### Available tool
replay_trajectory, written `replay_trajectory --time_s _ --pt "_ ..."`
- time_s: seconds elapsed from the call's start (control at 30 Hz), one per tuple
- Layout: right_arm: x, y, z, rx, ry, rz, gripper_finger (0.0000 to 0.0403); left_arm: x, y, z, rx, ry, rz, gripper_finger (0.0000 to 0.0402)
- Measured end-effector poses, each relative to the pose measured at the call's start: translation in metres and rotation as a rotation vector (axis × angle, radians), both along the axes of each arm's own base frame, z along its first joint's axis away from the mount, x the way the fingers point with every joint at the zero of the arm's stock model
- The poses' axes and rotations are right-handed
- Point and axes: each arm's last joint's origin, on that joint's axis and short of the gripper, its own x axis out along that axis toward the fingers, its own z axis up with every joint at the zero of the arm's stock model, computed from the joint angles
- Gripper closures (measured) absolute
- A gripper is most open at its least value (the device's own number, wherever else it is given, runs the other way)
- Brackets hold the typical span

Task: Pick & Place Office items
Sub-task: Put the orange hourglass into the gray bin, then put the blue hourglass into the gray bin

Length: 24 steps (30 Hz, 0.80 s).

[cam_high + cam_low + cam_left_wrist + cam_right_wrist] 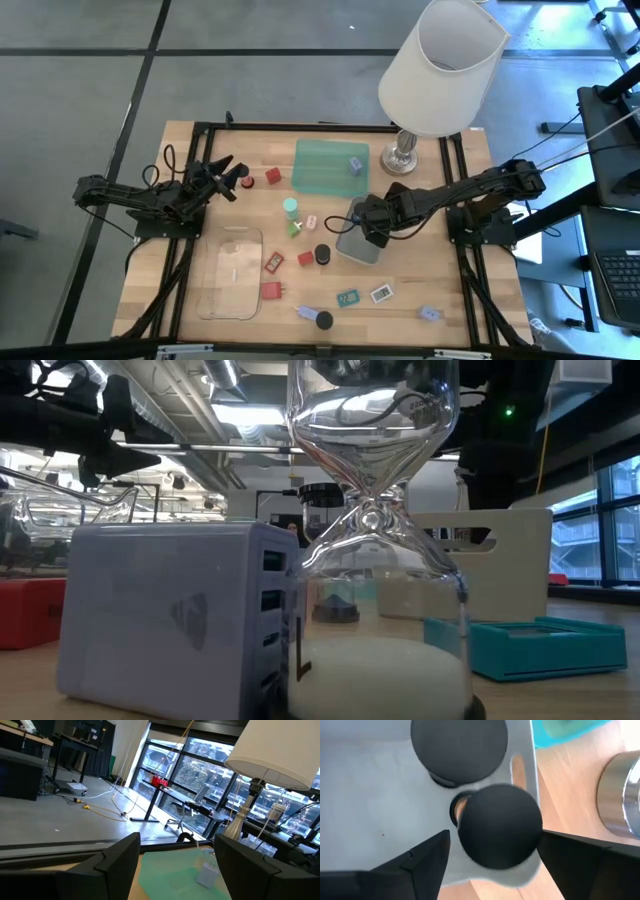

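right gripper (492, 845): hovered over the grey tray (358, 243), fingers spread wide, grasping nothing.
black-ended sand timer: sat between those fingers, blurred, seemingly just let go above the tray; a second timer (459, 747) lay farther in.
step: judged to be the placing of a black-ended sand timer into the grey tray.
next move: lift clear, then reach for another loose item, such as the black-ended sand timer just beside the tray.
left gripper (222, 178): waited raised at the table's left, fingers apart, empty.
other items: red blocks, cards and a teal disc (290, 206) lay scattered mid-table; one pale piece (355, 164) sat in the green tray (320, 165).
far: lamp (440, 60).
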Motion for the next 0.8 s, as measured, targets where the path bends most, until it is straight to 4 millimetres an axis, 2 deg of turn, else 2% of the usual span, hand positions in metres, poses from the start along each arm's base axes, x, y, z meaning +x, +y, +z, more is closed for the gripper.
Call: replay_trajectory --time_s 0.2,0.43,0.6,0.8 --pt "0.001 0.001 0.028 -0.045 0.033 -0.022 0.0106 0.000 0.000 0.001 0.000 -0.013 -0.013 0.0151" --pt "0.006 0.010 0.066 -0.157 -0.032 0.032 0.0114 0.003 -0.005 0.006 0.041 -0.062 -0.228 0.0151" --pt "0.009 0.021 0.080 -0.148 -0.075 0.091 0.0117 0.005 -0.008 0.008 0.085 -0.068 -0.371 0.0151" --pt "0.008 0.030 0.084 -0.141 -0.097 0.111 0.0118 0.011 -0.011 0.008 0.070 -0.081 -0.436 0.0151"
